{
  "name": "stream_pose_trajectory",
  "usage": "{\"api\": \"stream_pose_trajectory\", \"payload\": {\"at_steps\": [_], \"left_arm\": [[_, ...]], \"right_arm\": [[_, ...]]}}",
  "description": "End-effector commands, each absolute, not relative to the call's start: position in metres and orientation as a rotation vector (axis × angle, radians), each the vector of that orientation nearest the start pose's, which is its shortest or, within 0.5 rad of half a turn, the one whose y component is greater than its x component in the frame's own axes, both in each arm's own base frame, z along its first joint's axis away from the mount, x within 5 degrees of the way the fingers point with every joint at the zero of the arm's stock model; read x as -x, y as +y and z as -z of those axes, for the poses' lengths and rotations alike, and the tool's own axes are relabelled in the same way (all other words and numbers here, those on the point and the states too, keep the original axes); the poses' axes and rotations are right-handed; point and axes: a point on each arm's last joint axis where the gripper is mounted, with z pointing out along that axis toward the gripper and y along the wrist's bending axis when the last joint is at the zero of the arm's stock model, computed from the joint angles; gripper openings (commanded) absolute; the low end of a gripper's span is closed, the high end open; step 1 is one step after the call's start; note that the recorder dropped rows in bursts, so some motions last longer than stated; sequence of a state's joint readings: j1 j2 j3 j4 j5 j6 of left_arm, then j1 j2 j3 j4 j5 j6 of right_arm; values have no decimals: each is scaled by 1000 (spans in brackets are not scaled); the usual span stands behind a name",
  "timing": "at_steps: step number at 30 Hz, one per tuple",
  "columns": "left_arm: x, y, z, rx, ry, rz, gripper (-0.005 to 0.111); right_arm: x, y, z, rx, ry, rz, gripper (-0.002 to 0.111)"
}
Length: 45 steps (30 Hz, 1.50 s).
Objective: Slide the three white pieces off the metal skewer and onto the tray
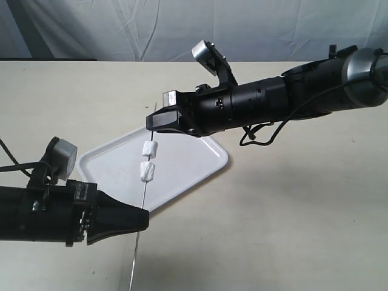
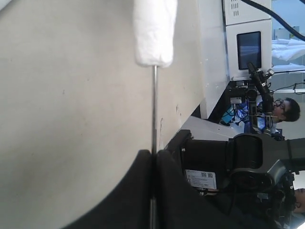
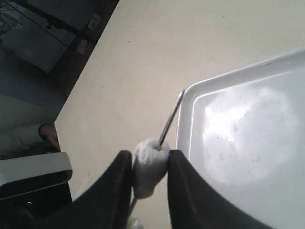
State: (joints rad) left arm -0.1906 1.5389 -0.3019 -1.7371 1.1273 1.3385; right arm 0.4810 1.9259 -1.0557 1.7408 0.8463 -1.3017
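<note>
In the exterior view the tray lies left of centre on the bench, turned corner-on. Bare bench runs wide to the right and lower right of it. A pale cloth backdrop closes off the top of the frame. The metal skewer crosses the tray's left half, steeply slanted, and its lower end runs off the bottom edge of the frame. The left fingers come in from the lower left and meet the rod just past the tray's near rim. The right fingers reach in from the upper right to the rod above the tray's far rim. Two white pieces sit in plain sight on the rod between the two arms, one close under the other. The third is hidden at the right fingers.

In the left wrist view the left fingers are pressed together on the skewer. One white piece is threaded further along the rod, with bare metal between it and the fingers. The bench ends at a straight edge beside the rod, with equipment and a seated person beyond.

In the right wrist view the right fingers are closed on one white piece. The skewer pokes out past it, its tip just beside the tray's rounded corner rim and over the bench. A sliver of a second piece shows behind the fingers. The tray floor is bare and glossy.
</note>
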Motion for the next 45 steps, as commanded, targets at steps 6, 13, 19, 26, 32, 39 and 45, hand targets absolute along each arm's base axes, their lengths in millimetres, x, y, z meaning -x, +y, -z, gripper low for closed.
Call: {"api": "stream_pose_trajectory", "payload": {"at_steps": [6,13,19,26,32,39,45], "left_arm": [[-156,-115,-159,-100,2361,1767,0],[-116,-108,-142,-92,2432,1789,0],[-97,-104,-135,-88,2469,1789,0],[-100,-105,-136,-82,2471,1781,0],[-124,-107,-140,-67,2470,1713,0],[-148,-110,-147,-71,2445,1654,0],[-154,-108,-142,-29,2494,1550,0]], "right_arm": [[-305,236,-182,490,2246,-1457,14],[-315,238,-188,482,2224,-1403,14],[-331,239,-198,446,2198,-1292,14],[-331,236,-190,475,2273,-1200,14],[-326,235,-187,530,2315,-1198,14],[-320,238,-189,590,2308,-1271,23],[-321,238,-189,557,2325,-1279,38]]}}
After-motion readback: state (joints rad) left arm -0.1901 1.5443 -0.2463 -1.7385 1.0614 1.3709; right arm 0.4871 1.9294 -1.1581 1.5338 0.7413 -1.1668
